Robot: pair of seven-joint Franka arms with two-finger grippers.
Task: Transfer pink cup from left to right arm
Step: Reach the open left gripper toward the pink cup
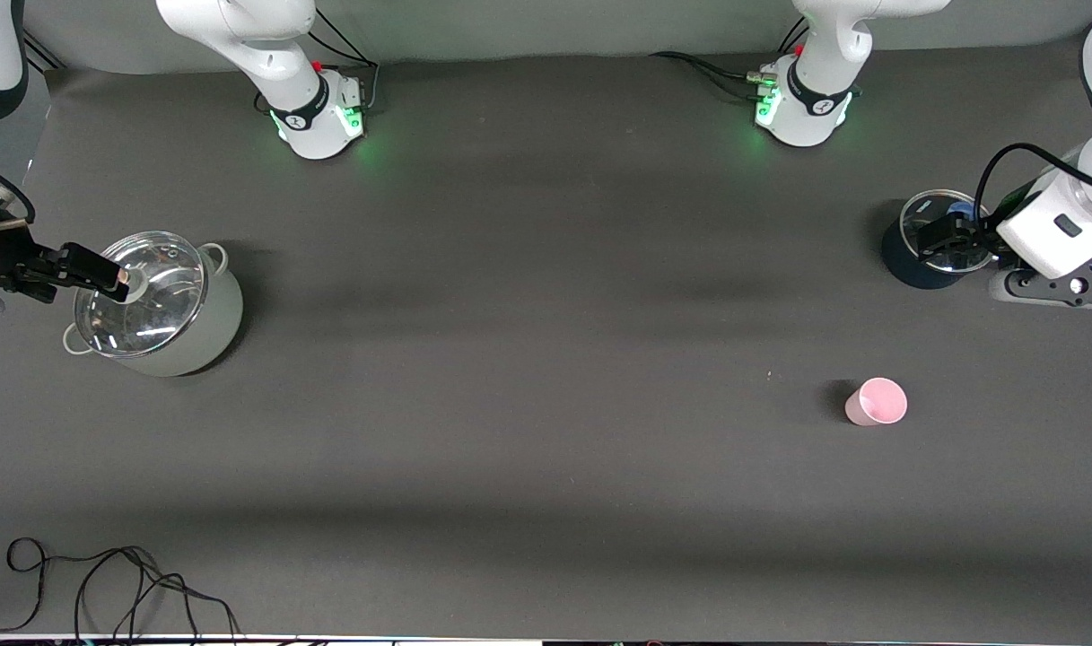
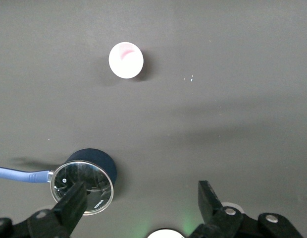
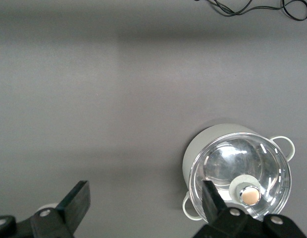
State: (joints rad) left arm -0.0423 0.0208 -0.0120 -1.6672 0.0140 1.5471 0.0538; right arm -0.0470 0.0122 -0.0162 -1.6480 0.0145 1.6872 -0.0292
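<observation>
The pink cup (image 1: pixel 876 401) stands upright on the dark table mat, toward the left arm's end and nearer the front camera than the dark blue pot. It also shows in the left wrist view (image 2: pixel 126 60), apart from the fingers. My left gripper (image 1: pixel 947 239) is open and empty, up over the dark blue pot's glass lid; it shows in its own wrist view (image 2: pixel 141 201) too. My right gripper (image 1: pixel 106 271) is open and empty, over the grey pot's glass lid at the right arm's end, and shows in its own wrist view (image 3: pixel 145 199).
A dark blue pot (image 1: pixel 904 265) with a glass lid and blue handle (image 2: pixel 17 174) stands below the left gripper. A grey two-handled pot (image 1: pixel 206 334) with a glass lid (image 3: pixel 240 173) stands below the right gripper. A black cable (image 1: pixel 106 579) lies along the table's front edge.
</observation>
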